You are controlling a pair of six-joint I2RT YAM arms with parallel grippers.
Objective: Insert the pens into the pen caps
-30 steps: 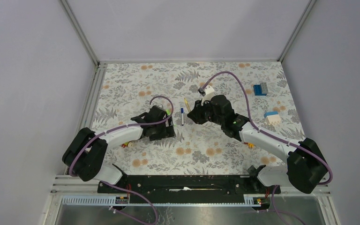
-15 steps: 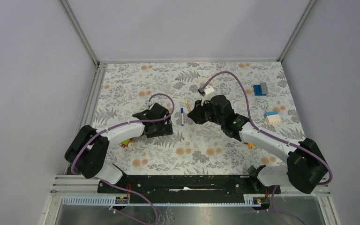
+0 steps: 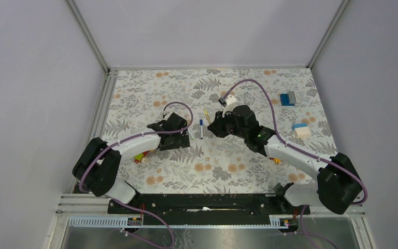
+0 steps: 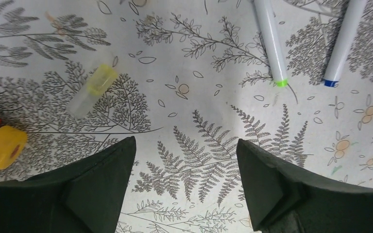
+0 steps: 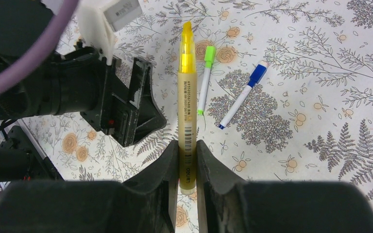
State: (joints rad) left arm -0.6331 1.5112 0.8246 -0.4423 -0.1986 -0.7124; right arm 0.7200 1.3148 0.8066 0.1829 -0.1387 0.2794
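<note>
Yellow pen [image 5: 186,111] gripped at rear end in right claw [image 5: 187,153], closed tight on barrel. Green-tipped pen [image 4: 270,41] and blue-tipped pen [image 4: 344,41] side by side, midway between left and right edges of surface [image 3: 238,171]. Yellow-ended cap [image 4: 93,90] near left claw [image 4: 184,165], spread wide, empty.

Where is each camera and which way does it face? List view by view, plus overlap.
Top external: above and behind, looking down on the table; left arm and right arm show.
Left wrist: facing down at the table; open left gripper frames the bottom.
Right wrist: looks along the right gripper, shut on the yellow highlighter, toward the left arm.
Shared: both wrist views show the green pen and blue pen.
</note>
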